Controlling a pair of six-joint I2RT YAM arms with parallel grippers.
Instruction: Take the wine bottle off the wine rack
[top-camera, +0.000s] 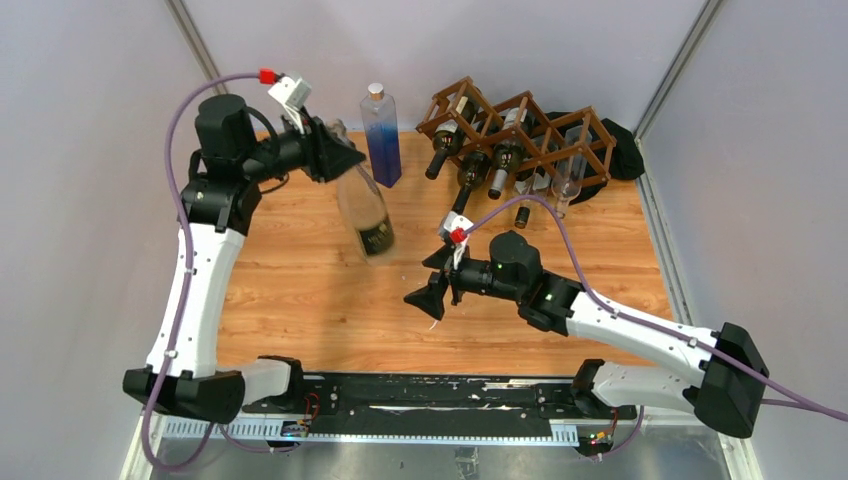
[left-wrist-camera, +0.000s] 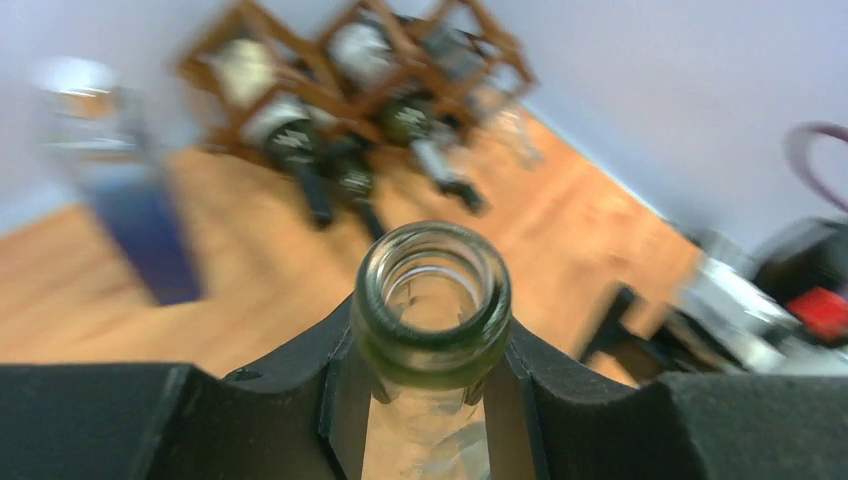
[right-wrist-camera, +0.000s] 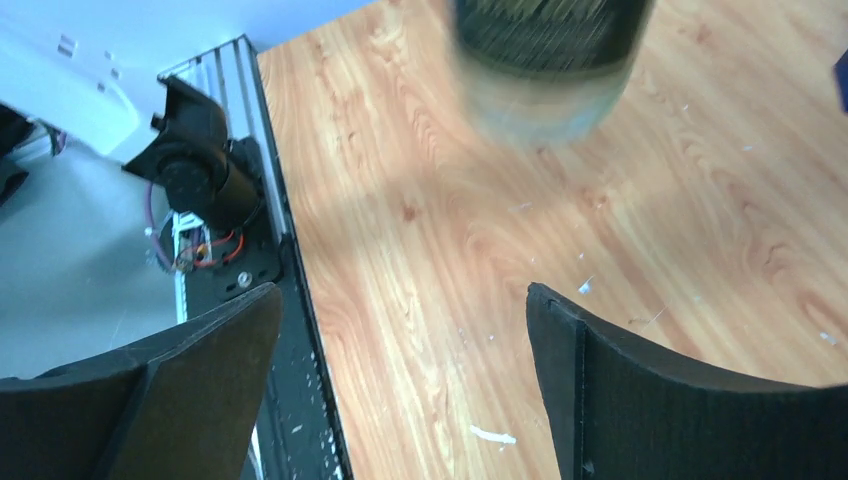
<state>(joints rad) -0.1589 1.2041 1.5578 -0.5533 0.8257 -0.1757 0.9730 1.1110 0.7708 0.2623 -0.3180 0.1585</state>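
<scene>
Since the left claw (top-camera: 345, 158) is clamped only on the neck of the wine bottle (top-camera: 368, 215), which hangs tilted over the table (top-camera: 290, 300) well clear of the wine rack (top-camera: 520, 135) (right claw (top-camera: 432, 278) gaping, empty), the smooth glass could slip or swing.

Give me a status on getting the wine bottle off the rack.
Done: the clear glass wine bottle with a dark label is out of the dark brown wooden lattice rack. In hand: the left end effector is shut on its neck, holding it tilted over the wooden table; the right end effector is open and empty. Left, probably: set it down and let go.
</scene>
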